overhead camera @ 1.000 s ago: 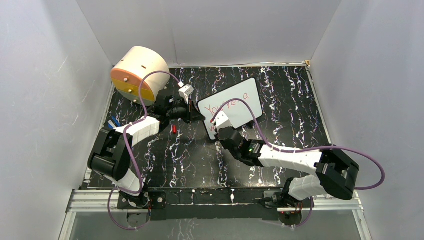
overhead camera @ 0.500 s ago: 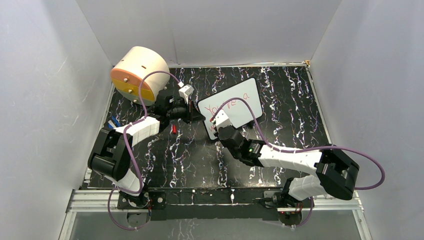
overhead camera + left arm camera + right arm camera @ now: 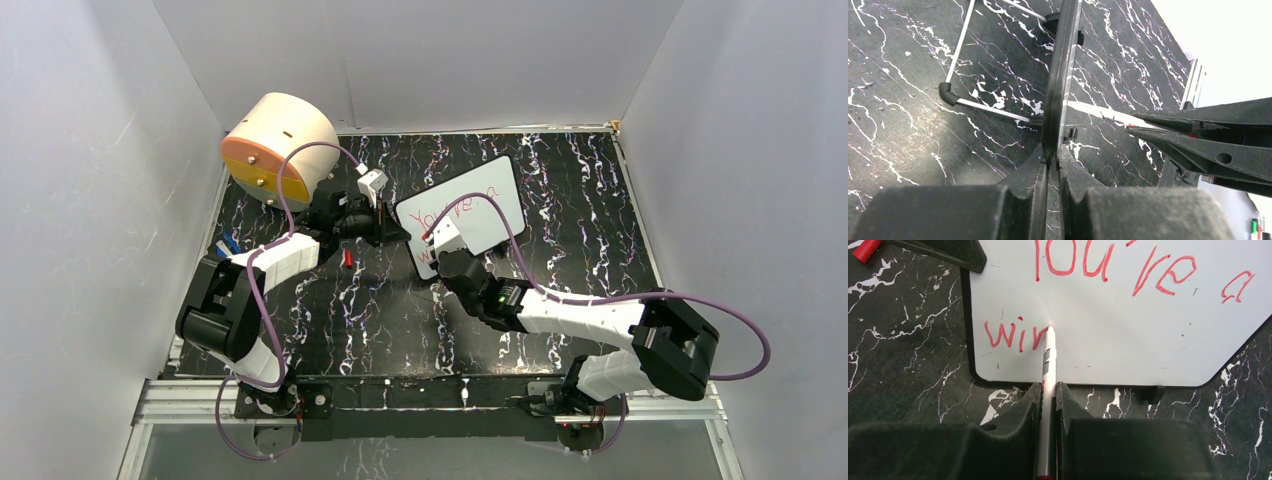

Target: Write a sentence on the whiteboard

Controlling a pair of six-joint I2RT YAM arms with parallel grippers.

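Observation:
The whiteboard (image 3: 478, 200) stands tilted on the black marbled table, and its white face (image 3: 1128, 320) fills the right wrist view. The sentence (image 3: 1113, 265) is red lettering: "You're a" above, "wir" (image 3: 1008, 335) below. My right gripper (image 3: 1048, 387) is shut on a white marker (image 3: 1048, 360) whose tip touches the board just right of "wir". From above, the right gripper (image 3: 436, 248) is at the board's near left corner. My left gripper (image 3: 1053, 160) is shut on the whiteboard's edge (image 3: 1060, 75), seen edge-on, and holds the board's left side (image 3: 393, 228).
A beige drum with an orange face (image 3: 278, 145) lies at the far left. A red marker cap (image 3: 347, 258) lies on the table by the left arm, with small blue items (image 3: 230, 243) near the left wall. A wire stand (image 3: 960, 100) props the board's back.
My right gripper and the marker have shifted slightly up the board. The left arm and the board have held still.

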